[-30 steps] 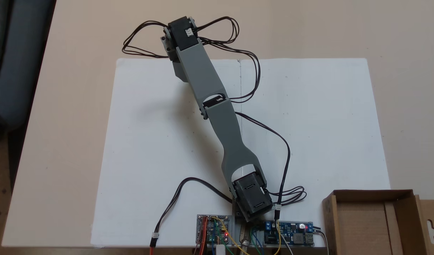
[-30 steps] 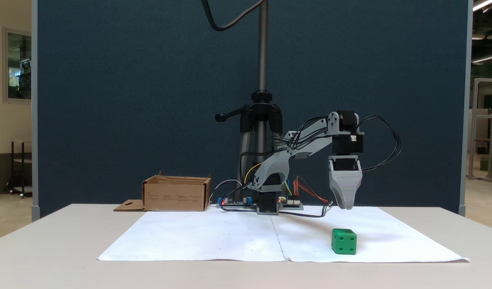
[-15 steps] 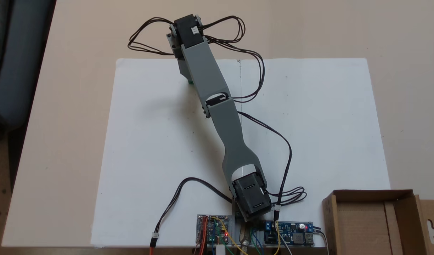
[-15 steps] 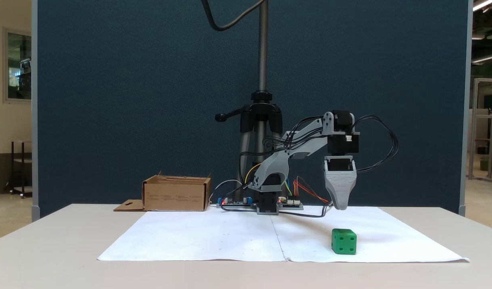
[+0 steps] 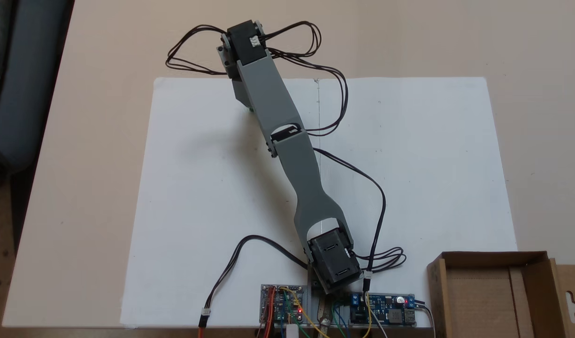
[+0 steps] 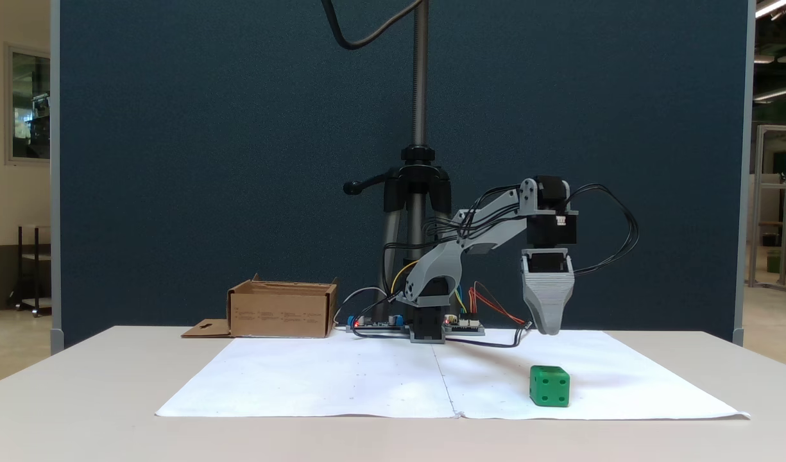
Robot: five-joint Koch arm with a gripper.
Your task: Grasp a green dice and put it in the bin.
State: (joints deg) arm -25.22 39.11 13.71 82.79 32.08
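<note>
In a fixed view from above, the arm reaches out over the white paper (image 5: 409, 164), its own wrist covering the gripper; the bin (image 5: 491, 293) lies well behind, beside the base.

In the fixed view from the front, the gripper (image 6: 548, 328) hangs point-down just above the green dice (image 6: 550, 385), probably lining up a descent. Only one tapered profile shows, so I cannot tell its spread.

Lab or office: blue partition panel (image 6: 239, 160), tripod (image 6: 418, 186), bare circuit boards (image 5: 282, 310).
</note>
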